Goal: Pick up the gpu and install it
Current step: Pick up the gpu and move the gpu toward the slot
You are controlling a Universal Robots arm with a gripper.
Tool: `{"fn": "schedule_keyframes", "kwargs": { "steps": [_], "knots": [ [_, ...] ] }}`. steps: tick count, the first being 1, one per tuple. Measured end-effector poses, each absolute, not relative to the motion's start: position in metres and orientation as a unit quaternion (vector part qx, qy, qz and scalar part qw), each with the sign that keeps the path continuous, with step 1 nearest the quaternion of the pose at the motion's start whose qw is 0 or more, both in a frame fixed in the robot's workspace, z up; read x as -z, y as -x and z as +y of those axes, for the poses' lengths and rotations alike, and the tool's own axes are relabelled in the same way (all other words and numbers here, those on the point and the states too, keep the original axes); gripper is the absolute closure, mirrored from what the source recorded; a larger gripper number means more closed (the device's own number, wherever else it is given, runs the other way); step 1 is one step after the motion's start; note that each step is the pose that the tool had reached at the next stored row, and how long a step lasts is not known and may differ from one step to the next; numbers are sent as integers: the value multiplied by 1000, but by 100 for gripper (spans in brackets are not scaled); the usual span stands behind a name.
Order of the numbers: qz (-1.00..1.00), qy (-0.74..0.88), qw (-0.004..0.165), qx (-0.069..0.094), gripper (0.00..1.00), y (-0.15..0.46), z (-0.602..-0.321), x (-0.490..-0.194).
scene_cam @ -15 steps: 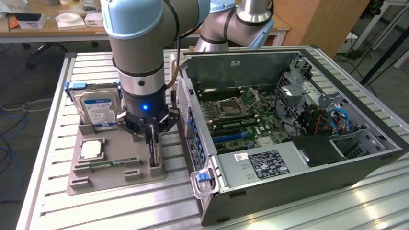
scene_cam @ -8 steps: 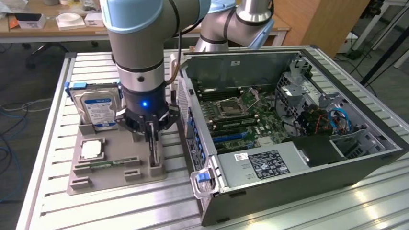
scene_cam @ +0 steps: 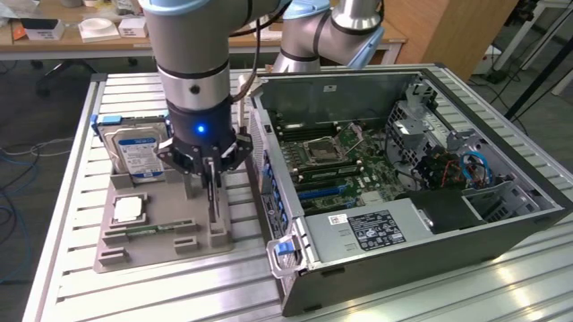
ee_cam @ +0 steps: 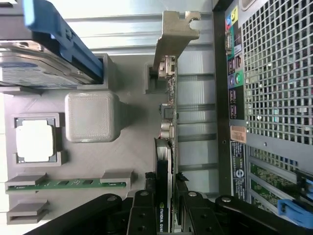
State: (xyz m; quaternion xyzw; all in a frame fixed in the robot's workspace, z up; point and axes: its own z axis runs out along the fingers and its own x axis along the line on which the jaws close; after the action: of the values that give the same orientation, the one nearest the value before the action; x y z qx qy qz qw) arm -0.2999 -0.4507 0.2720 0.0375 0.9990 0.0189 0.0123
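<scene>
The hand (scene_cam: 211,176) sits directly over the gpu (scene_cam: 212,201), closed across its upper edge; the card hangs on edge just above the grey holder (scene_cam: 147,251) on the counter (scene_cam: 72,201), its long axis running alongside the open computer case (scene_cam: 403,268) just beside it, to the exterior view's right

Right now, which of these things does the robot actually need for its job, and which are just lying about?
In the job: gpu, lifted out of the grey holder, gripped by the claw; open computer case.
Lying about: hard drive; silver chip; memory stick.
</scene>
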Motion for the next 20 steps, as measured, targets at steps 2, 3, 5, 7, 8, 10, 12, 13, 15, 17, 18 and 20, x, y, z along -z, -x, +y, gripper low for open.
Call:
{"fn": "schedule_keyframes", "kwargs": {
  "steps": [2, 3, 5, 7, 8, 10, 12, 13, 15, 17, 18, 20],
  "knots": [
    [999, -37, 12, -19, 74, 300, -451, -280],
    [999, -37, 12, -19, 74, 300, -451, -284],
    [999, -37, 12, -19, 74, 300, -451, -293],
    [999, -37, 12, -19, 74, 300, -451, -302],
    [999, -37, 12, -19, 74, 300, -451, -307],
    [999, -38, 12, -19, 74, 300, -451, -316],
    [999, -38, 12, -19, 74, 300, -451, -325],
    [999, -37, 12, -19, 74, 300, -451, -329],
    [999, -37, 12, -19, 74, 300, -451, -338],
    [999, -37, 12, -19, 74, 300, -451, -347],
    [999, -37, 12, -19, 74, 300, -451, -352],
    [999, -38, 12, -19, 74, 300, -451, -361]
  ]
}}
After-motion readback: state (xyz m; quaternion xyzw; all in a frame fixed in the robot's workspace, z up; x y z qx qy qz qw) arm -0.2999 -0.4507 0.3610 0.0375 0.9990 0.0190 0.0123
